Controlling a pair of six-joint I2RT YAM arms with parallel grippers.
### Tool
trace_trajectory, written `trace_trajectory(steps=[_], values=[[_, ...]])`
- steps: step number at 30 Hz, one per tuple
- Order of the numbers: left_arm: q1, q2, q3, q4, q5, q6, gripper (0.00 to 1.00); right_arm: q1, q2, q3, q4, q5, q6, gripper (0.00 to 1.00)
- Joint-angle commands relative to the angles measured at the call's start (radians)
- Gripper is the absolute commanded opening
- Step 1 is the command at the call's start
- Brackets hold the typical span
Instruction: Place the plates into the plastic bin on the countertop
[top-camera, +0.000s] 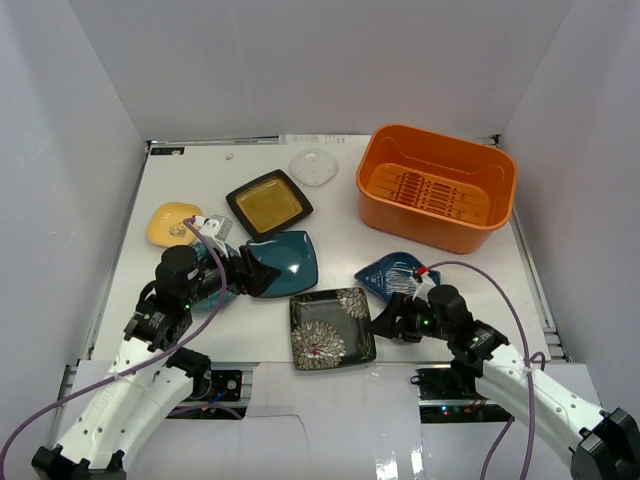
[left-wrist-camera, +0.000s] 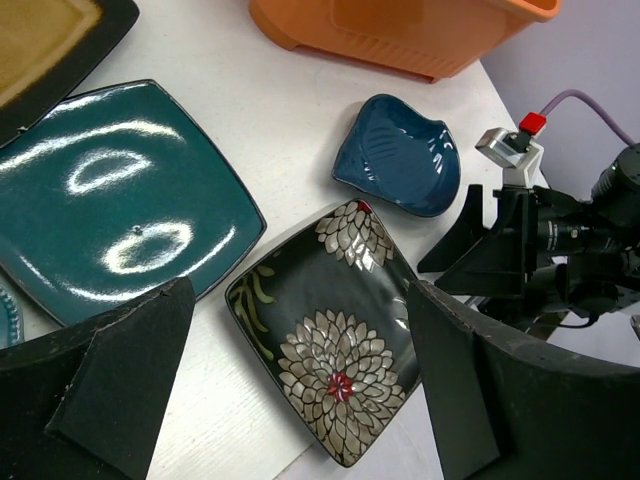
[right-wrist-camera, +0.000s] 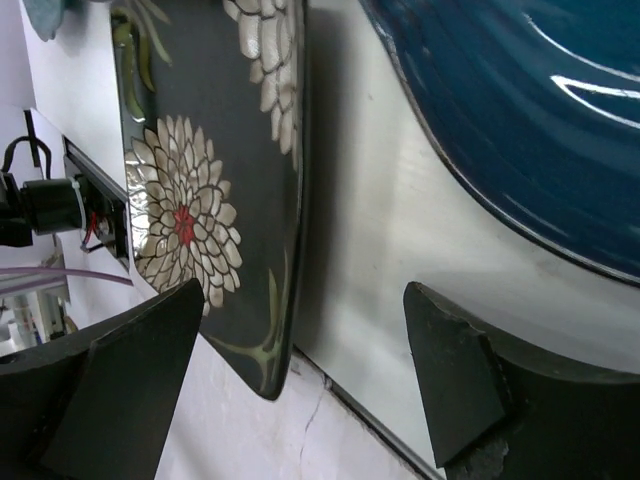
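Note:
The orange plastic bin (top-camera: 435, 185) stands empty at the far right of the countertop (top-camera: 340, 225). The black square plate with amber centre (top-camera: 268, 204), yellow plate (top-camera: 173, 222), teal square plate (top-camera: 288, 258), black floral square plate (top-camera: 331, 328) and blue leaf-shaped plate (top-camera: 398, 273) lie on the countertop. The teal scalloped plate (top-camera: 213, 293) is mostly hidden under my left arm. My left gripper (top-camera: 262, 277) is open and empty over the teal square plate's left edge (left-wrist-camera: 110, 200). My right gripper (top-camera: 380, 325) is open, with a corner of the floral plate (right-wrist-camera: 200, 150) between its jaws and not gripped.
A clear round lid (top-camera: 313, 166) lies at the back, left of the bin. White walls enclose the countertop on three sides. The countertop's near edge runs just below the floral plate. The two grippers face each other across that plate.

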Motion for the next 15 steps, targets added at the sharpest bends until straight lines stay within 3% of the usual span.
trace_trajectory(steps=[1, 9, 13, 15], values=[[-0.004, 0.005, -0.003, 0.015, -0.04, -0.007, 0.98, 0.034, 0.061, -0.037, 0.165, -0.052, 0.055, 0.87], [-0.002, 0.001, -0.011, 0.01, -0.062, -0.019, 0.98, 0.207, 0.196, -0.154, 0.445, 0.061, 0.201, 0.65], [-0.004, -0.003, -0.012, 0.01, -0.068, -0.023, 0.98, 0.247, 0.259, -0.164, 0.504, 0.127, 0.222, 0.54], [-0.002, -0.003, -0.012, 0.01, -0.067, -0.023, 0.98, 0.252, 0.282, -0.16, 0.508, 0.153, 0.222, 0.38]])
